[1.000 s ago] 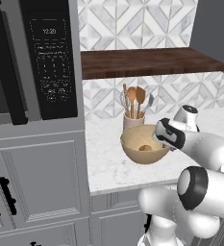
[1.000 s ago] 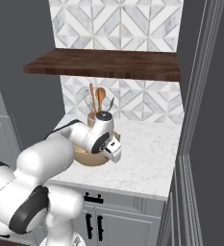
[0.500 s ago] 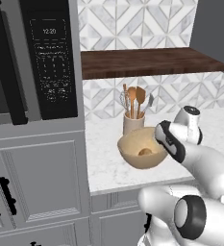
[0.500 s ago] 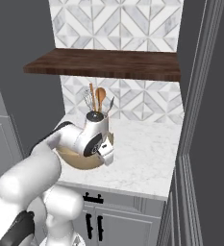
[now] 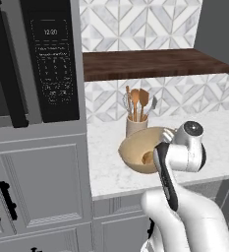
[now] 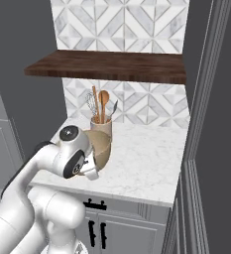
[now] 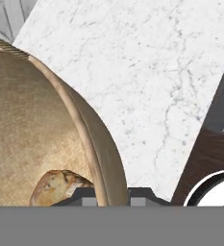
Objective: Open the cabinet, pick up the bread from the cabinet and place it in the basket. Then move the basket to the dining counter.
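- One basket [image 5: 138, 153] is seen, tan and bowl-shaped, tilted and lifted just off the marble countertop [image 5: 106, 170], right in front of the utensil crock [image 5: 135, 127].
- One bread [image 7: 60, 187] roll is counted, lying inside the basket down at the bottom; in the left base view it's spotted as a small golden lump [image 5: 147, 158] by the near wall.
- One gripper [image 7: 105, 192] is seen: its fingers are set either side of the basket's rim, one inside and one outside, so the rim looks pinched between them.
- The arm is bent hard at the wrist, with the hand tucked right against the basket's side; in the right base view the white wrist covers most of the basket [image 6: 101, 145].
- One crock is counted, holding a few wooden spoons and a whisk.
- One dark wooden shelf [image 5: 150, 63] is hung above the counter, and a black microwave [image 5: 35, 59] is built in on the left, over grey cabinet doors [image 5: 42, 189].
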Robot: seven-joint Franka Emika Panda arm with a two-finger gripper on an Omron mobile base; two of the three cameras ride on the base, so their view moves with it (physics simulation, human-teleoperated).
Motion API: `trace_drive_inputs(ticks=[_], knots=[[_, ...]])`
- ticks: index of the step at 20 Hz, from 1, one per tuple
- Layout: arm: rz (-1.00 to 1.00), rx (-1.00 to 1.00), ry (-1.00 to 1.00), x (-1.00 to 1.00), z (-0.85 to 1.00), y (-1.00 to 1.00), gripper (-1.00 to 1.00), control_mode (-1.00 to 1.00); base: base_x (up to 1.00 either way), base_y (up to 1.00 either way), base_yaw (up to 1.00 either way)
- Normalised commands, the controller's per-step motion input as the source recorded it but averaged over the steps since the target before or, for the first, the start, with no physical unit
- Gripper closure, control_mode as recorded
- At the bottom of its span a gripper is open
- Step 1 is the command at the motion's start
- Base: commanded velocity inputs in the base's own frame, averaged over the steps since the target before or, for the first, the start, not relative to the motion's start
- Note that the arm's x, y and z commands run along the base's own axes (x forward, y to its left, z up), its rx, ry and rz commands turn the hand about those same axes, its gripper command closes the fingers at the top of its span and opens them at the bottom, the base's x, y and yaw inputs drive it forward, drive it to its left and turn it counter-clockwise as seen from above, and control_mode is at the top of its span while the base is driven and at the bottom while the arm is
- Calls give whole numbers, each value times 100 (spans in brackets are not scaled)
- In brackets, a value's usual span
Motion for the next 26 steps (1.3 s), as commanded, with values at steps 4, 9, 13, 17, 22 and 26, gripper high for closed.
trace_drive_inputs(ticks=[4,9,13,17,22,26], knots=[[-22,17,7,-37,80,0,100,-100,0,0,0],[-1,24,0,-43,100,-6,100,-100,0,0,0],[-1,8,-3,-49,92,-5,100,-100,0,0,0],[-10,-1,-2,-51,77,0,100,-100,0,0,0],[-8,0,-8,-50,66,0,100,-100,0,0,0],[0,1,-23,-26,30,0,100,-100,0,0,0]])
